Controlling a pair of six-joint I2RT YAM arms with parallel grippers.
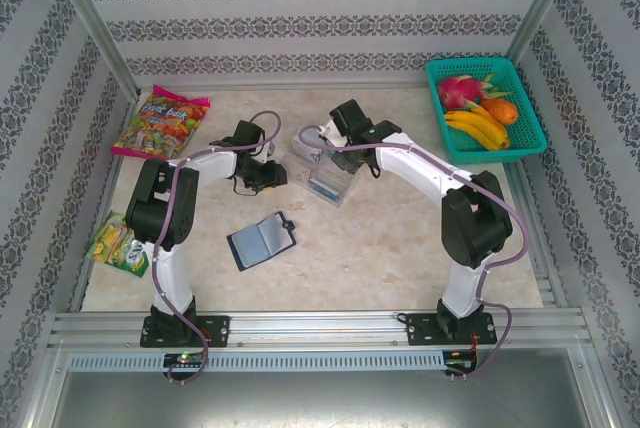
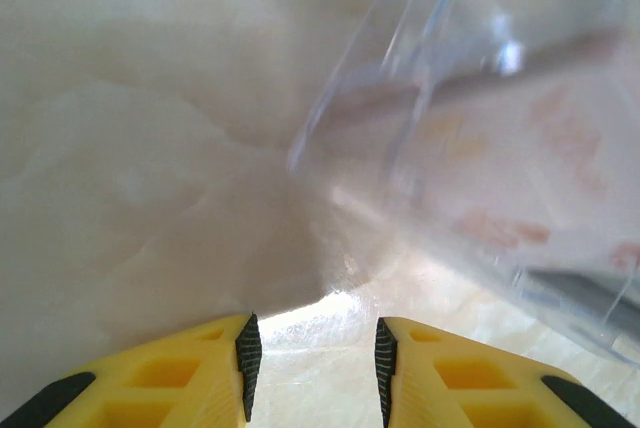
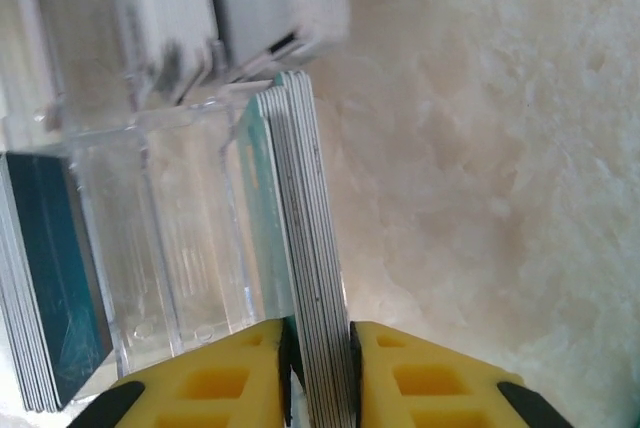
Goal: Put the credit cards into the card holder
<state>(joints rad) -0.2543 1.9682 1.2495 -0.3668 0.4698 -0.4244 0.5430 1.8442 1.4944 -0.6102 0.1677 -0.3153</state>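
Note:
The dark navy card holder (image 1: pixel 261 240) lies open on the table, grey slotted inside up, in front of the left arm. Credit cards stand in a clear acrylic tray (image 1: pixel 322 165) behind it. My right gripper (image 3: pixel 320 368) is shut on a stack of several white and grey credit cards (image 3: pixel 305 248) seen edge-on, a teal face on the stack's left side, beside the tray's wall. A teal card stack (image 3: pixel 50 278) stands in another compartment. My left gripper (image 2: pixel 313 358) is open over bare table next to the tray's corner (image 2: pixel 480 148).
A teal basket (image 1: pixel 485 108) of fruit stands at the back right. A colourful snack bag (image 1: pixel 162 123) lies at the back left and a green packet (image 1: pixel 118 241) at the left edge. The metal frame rail runs along the near edge.

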